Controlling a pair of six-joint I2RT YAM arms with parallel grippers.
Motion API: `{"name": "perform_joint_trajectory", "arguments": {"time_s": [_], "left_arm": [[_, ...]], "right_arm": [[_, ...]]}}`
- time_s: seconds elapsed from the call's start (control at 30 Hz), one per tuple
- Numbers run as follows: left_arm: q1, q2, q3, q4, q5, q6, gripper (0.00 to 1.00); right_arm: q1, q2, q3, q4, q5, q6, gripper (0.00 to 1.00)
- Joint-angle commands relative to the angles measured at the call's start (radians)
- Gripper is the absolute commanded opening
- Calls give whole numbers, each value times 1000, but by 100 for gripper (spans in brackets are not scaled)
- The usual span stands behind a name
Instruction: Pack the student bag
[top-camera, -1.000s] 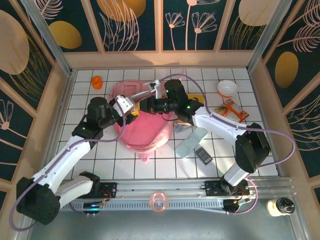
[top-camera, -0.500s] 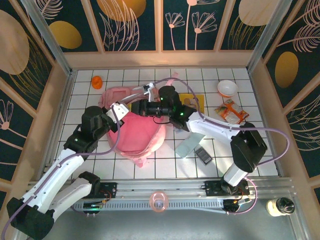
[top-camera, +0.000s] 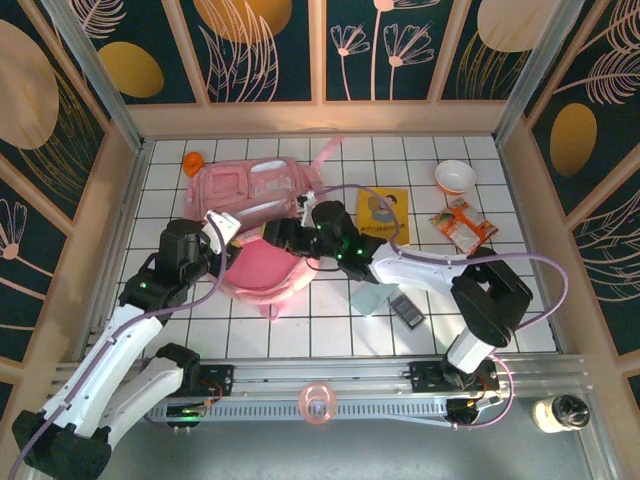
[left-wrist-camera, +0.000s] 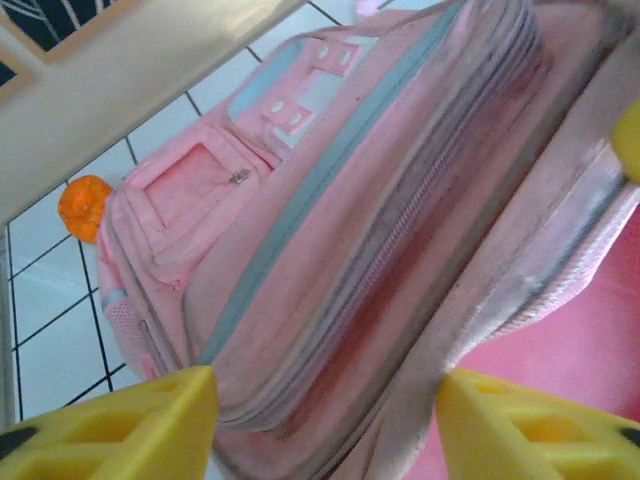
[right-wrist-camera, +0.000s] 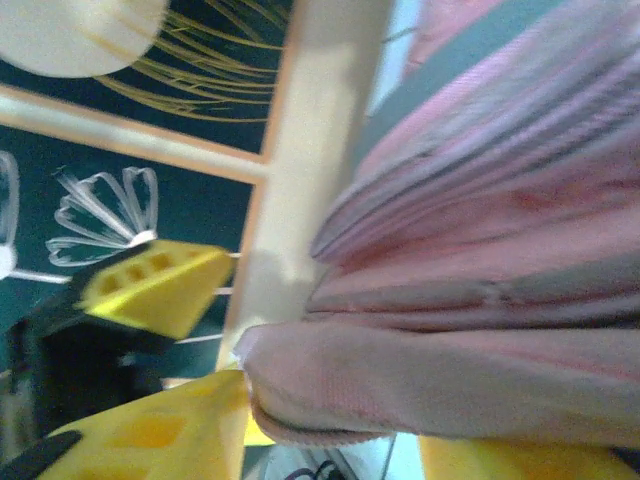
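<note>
1. Lying centre-left on the counter (top-camera: 330, 320), the student bag (top-camera: 262, 225) gapes open.
2. Left hand (left-wrist-camera: 320, 420) parted, empty; right hand (right-wrist-camera: 330, 450) straddles a fold, grip unclear.
3. Packing seemingly barely begun: book (top-camera: 383, 213), snack packet (top-camera: 462, 225) outside, right.

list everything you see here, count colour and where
bag: 1, pink, far left-centre of table
small item: 1, orange, far left, beside bag
bowl: 1, white, far right
book: 1, yellow, right of bag
packet: 1, orange, right of book
box: 1, pale green, partly under right arm
gadget: 1, black, beside box
tape roll: 1, pink, front rail
jar: 1, dark-topped, off table, near right
arms: 2, white and black
left tool: open, at bag
right tool: at bag edge, grip unclear
</note>
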Motion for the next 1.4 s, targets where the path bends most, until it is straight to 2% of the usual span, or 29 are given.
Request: {"name": "perform_joint_trajectory", "arguments": {"time_s": [0.0, 0.2, 0.3, 0.4, 0.53, 0.6, 0.7, 0.8, 0.97, 1.03, 1.2, 1.37], "left_arm": [[4, -53, 30, -101, 49, -34, 63], [3, -31, 121, -145, 67, -48, 68], [3, 37, 184, -99, 75, -186, 69], [3, 111, 198, 9, 205, -336, 66], [3, 216, 173, 253, 272, -599, 62], [-1, 305, 178, 369, 342, -706, 63], [-51, 471, 289, 366, 333, -758, 69], [-99, 634, 427, 320, 282, -790, 70], [-172, 856, 570, 360, 272, -881, 69], [-196, 926, 614, 365, 257, -939, 67], [-233, 1143, 711, 375, 313, -1005, 61], [-253, 1289, 766, 396, 356, -1021, 61]], "right_arm": [[14, -75, -55, -122, 23, 69, 52], [28, -165, -92, -385, -7, 68, 56], [16, -191, -61, -512, -43, 23, 56], [-31, -245, -37, -619, -57, -36, 56], [-197, -324, 3, -795, -64, -199, 56], [-332, -344, 32, -879, -81, -314, 57], [-520, -334, 86, -973, -78, -478, 57], [-687, -282, 137, -1015, -78, -603, 57], [-828, -157, 184, -990, -12, -710, 57], [-852, -101, 185, -970, 10, -731, 57], [-862, 19, 174, -927, 14, -769, 55], [-862, 88, 130, -874, -19, -775, 46]]}}
